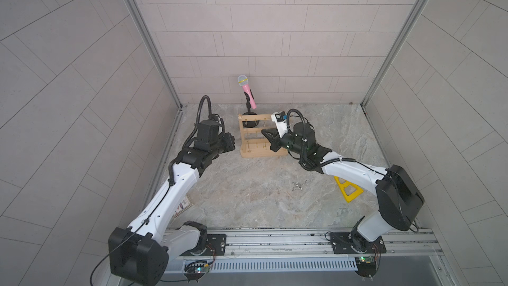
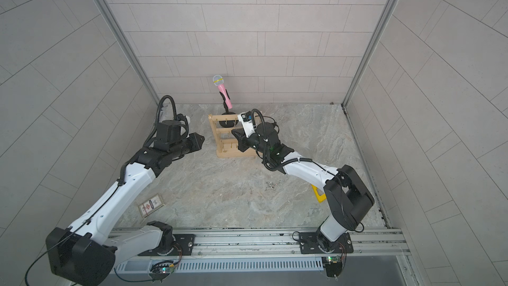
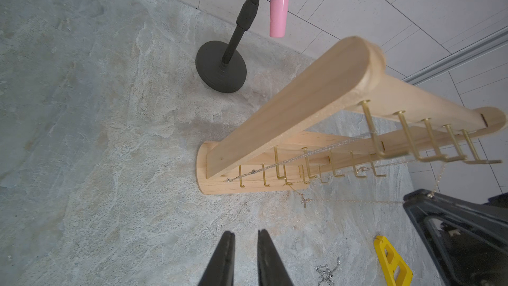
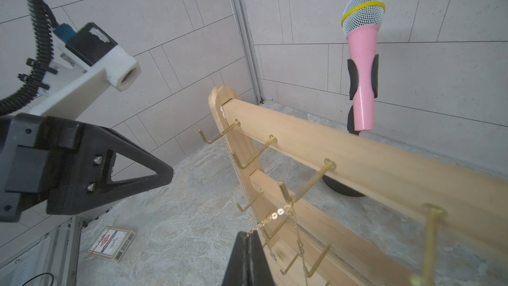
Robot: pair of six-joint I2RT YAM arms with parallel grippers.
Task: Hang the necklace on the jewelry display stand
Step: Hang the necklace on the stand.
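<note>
Gold chain necklace (image 4: 275, 212) is pinched in the right gripper (image 4: 248, 235), jaws pressed together on it. The chain runs from the tips up to a brass hook (image 4: 301, 187) on the top bar of the jewelry display stand (image 1: 262, 154). The rest droops in front of the lower bars, and the cross pendant (image 3: 304, 200) dangles low near the base. Can't tell if the chain is properly seated behind the hook's upturned tip.

Step in hand, my read: hooking. To do it well, carry the chain past the tip and lower it so it settles in the bend, only then part the jaws. Pull gently, since the light stand could slide or tip.

Right arm reaches across the stand's front, wrist rolled, gripper side-on at about mid height. Left gripper (image 3: 245, 233) hovers off the stand's end post above the desk (image 1: 247, 204), jaws slightly apart and empty, forearm stretched forward.
</note>
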